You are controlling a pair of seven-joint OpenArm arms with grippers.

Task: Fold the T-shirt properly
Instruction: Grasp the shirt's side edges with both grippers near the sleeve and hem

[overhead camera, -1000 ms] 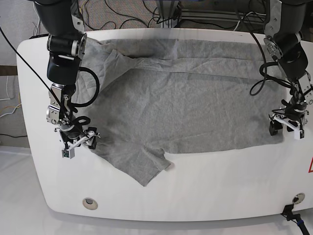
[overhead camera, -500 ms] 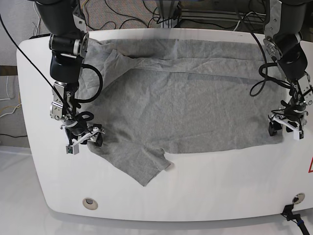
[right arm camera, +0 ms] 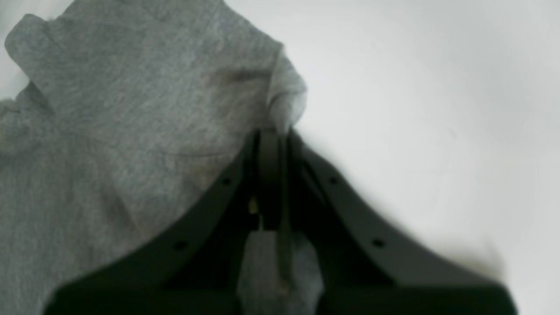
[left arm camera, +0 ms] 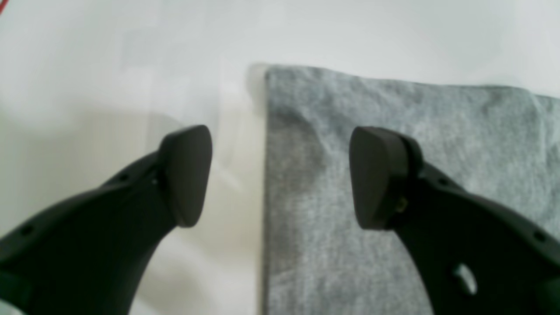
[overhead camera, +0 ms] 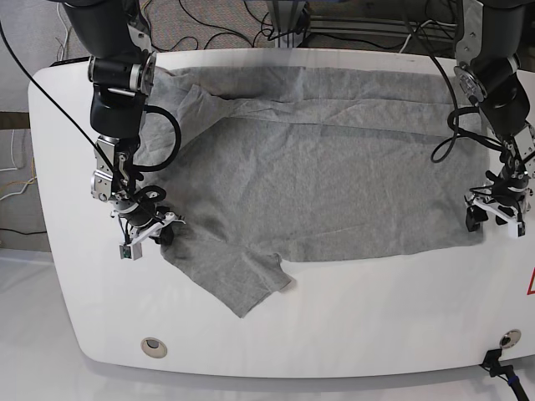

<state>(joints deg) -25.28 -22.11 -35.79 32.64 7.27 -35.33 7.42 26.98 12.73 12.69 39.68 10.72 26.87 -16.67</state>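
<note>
Two worries here. My right gripper (right arm camera: pixel 273 135) is clenched on just a thin pinch of the T-shirt (overhead camera: pixel 318 184) (spread flat on the table (overhead camera: pixel 376 334)), so it could slip. My left gripper (left arm camera: pixel 280 175) gapes wide astride the hem and could close on nothing.

Base overhead, far; wrist views close, blurry, probably downward; all share T-shirt (overhead camera: pixel 318 175).
</note>
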